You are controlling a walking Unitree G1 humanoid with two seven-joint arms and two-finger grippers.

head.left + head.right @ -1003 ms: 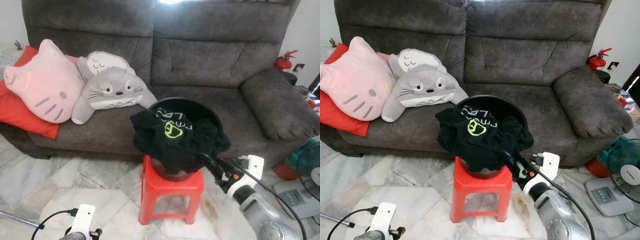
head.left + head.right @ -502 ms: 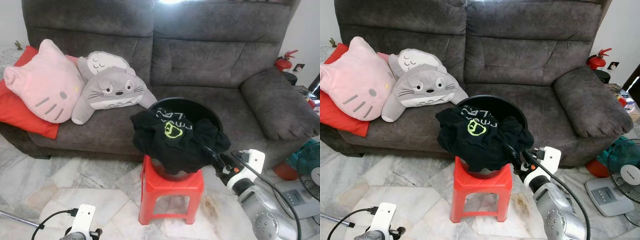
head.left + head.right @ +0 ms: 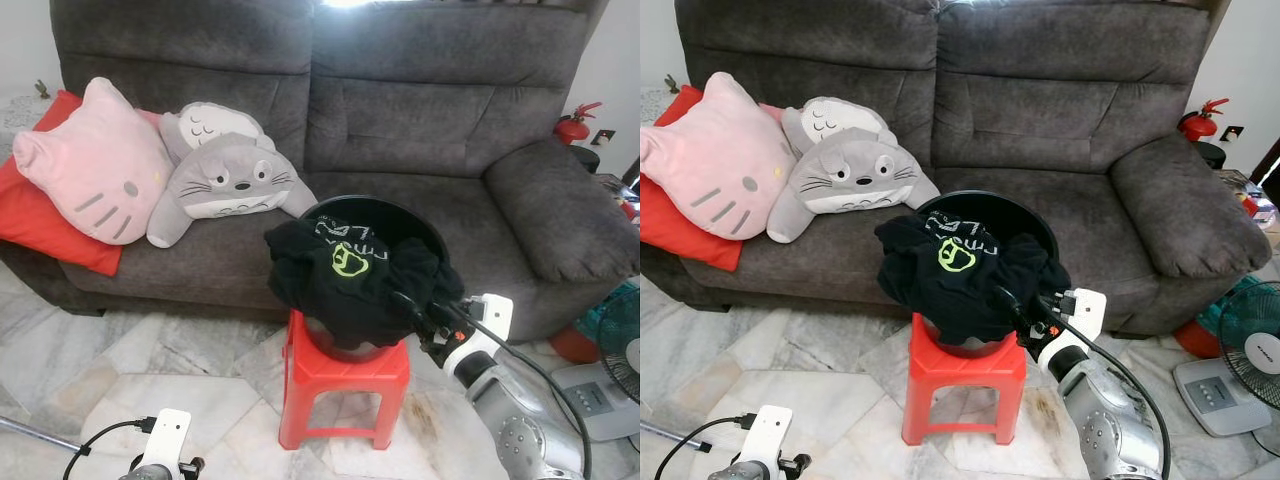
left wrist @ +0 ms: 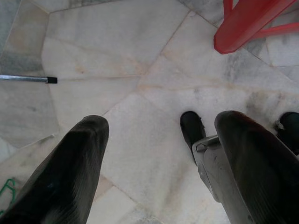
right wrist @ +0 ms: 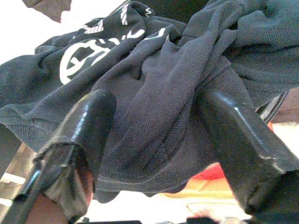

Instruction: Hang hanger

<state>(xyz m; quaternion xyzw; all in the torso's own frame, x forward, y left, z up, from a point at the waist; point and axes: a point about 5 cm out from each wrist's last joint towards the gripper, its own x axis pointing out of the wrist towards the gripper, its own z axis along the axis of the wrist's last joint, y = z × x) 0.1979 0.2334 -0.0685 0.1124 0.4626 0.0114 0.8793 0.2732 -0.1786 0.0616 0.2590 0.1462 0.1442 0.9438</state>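
Cloth of the black shirt (image 3: 960, 272), soft, light and limp, is being straddled by the spread right gripper (image 5: 154, 140) above the red stool (image 3: 962, 385), where a thick fold should probably be pinched.

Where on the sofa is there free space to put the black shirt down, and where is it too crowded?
Free: the sofa seat between the grey plush and the right armrest, behind the black basket. Crowded: the left seat, taken by the pink cat pillow, the red cushion and the grey plush. The right gripper is open around the black shirt.
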